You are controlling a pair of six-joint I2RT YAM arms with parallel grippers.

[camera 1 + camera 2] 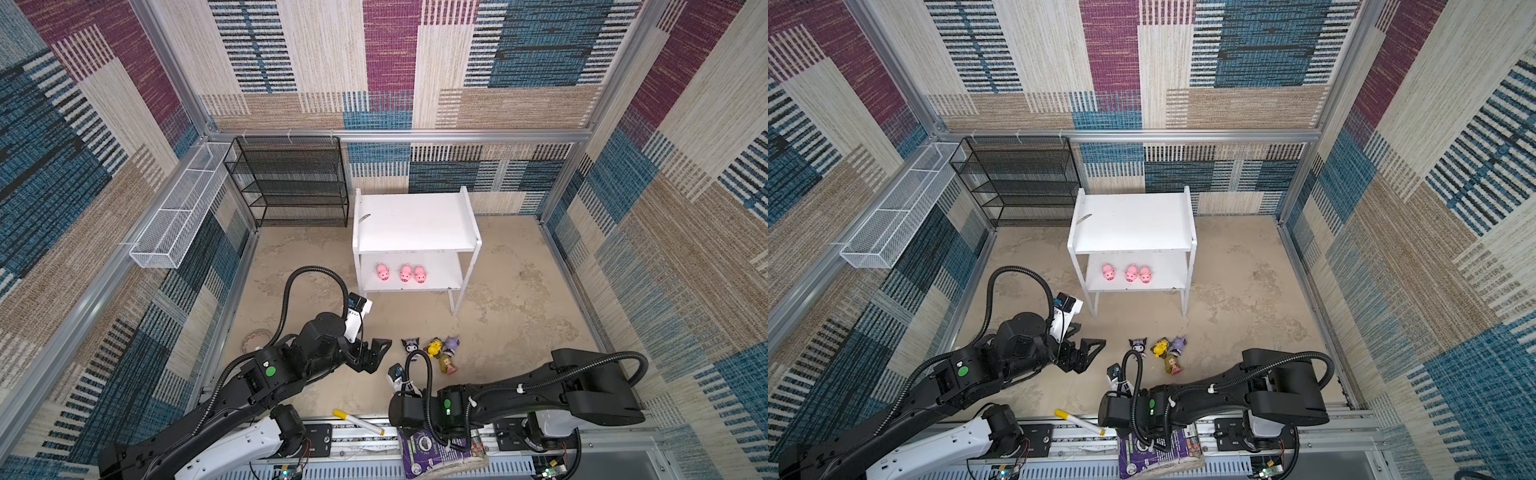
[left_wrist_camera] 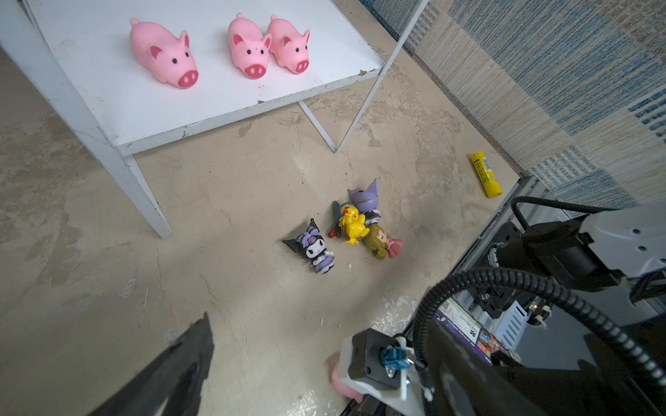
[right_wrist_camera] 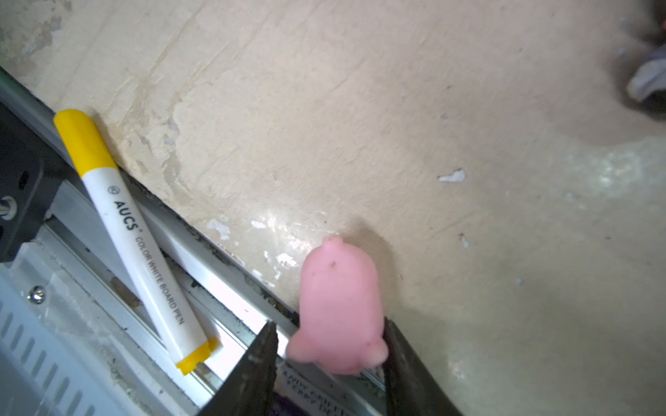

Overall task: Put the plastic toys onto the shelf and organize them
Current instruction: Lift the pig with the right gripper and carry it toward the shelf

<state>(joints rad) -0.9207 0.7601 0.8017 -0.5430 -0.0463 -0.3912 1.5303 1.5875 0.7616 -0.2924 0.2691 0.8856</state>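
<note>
Since the fourth pink pig lies on the tabletop hard against the front rail, just beside the marker, it is the one toy at the robot's own edge, and the right gripper brackets it. Its long axis runs straight out from that gripper, tail nub pointing away, so the jaws straddle its width at the near end. One finger touches its flank, while a sliver of rail shows between the other finger and the pig, so the pinch looks not yet complete. The left gripper hangs spread wide and empty, well apart from the pig and nearer the four small figurines clustered mid-table. The shelf stands beyond them, toward the back, with three pink pigs on its lower board. The right arm's lift would likely carry the pig past the cluster to join them.
</note>
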